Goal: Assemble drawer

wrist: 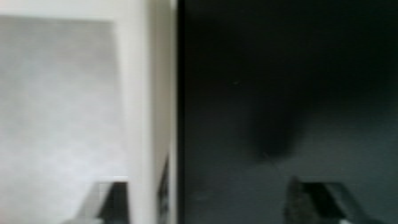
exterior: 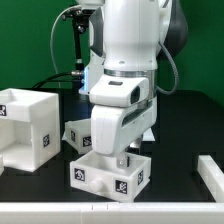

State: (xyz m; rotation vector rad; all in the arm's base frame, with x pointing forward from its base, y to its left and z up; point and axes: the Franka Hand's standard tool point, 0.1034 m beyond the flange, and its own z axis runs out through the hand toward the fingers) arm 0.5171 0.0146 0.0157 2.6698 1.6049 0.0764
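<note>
The large white cube-like shell (exterior: 28,125) stands at the exterior view's left, open side to the front. One shallow tray (exterior: 100,176) with square tags on its front lies in front of the arm. A second tray (exterior: 77,132) lies behind it, partly hidden by the arm. My gripper (exterior: 126,158) is lowered onto the near tray's back wall. In the wrist view the gripper (wrist: 214,205) is open. One fingertip (wrist: 107,200) is over the white tray floor (wrist: 71,110) and the other is over the black table. The tray's wall (wrist: 160,100) runs between them, nearer the first fingertip.
A white bar (exterior: 211,172) lies on the black table at the exterior view's right. A white ledge (exterior: 100,213) runs along the front edge. A black stand with cables (exterior: 78,45) rises behind the arm.
</note>
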